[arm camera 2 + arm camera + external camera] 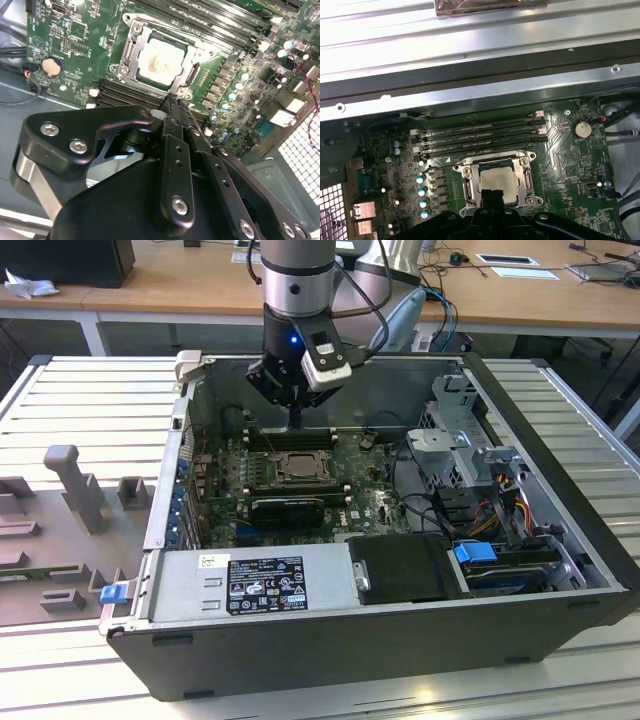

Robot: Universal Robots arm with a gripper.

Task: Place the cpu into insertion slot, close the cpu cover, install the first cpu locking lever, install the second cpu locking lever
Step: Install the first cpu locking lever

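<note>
The cpu (pixel 162 60) lies flat in the insertion slot (pixel 131 29) on the green motherboard, its silver-grey top showing through the window of the cpu cover (pixel 192 75), which lies flat around it. My gripper (pixel 176 101) hangs just above the socket's edge on the side of the memory slots, fingers pressed together and holding nothing. In the exterior view the gripper (pixel 296 424) points down inside the open computer case, just behind the socket (pixel 297 468). In the first wrist view the fingertips (pixel 489 196) overlap the edge of the cpu (pixel 500 180).
Long black memory slots (pixel 480 134) run beside the socket. A large silver rectangular box (pixel 300 580) fills most of the case's front, and a drive cage with cables (pixel 480 470) stands at the exterior view's right. The case walls (pixel 170 480) enclose the board. A coin cell (pixel 51 65) sits near the socket.
</note>
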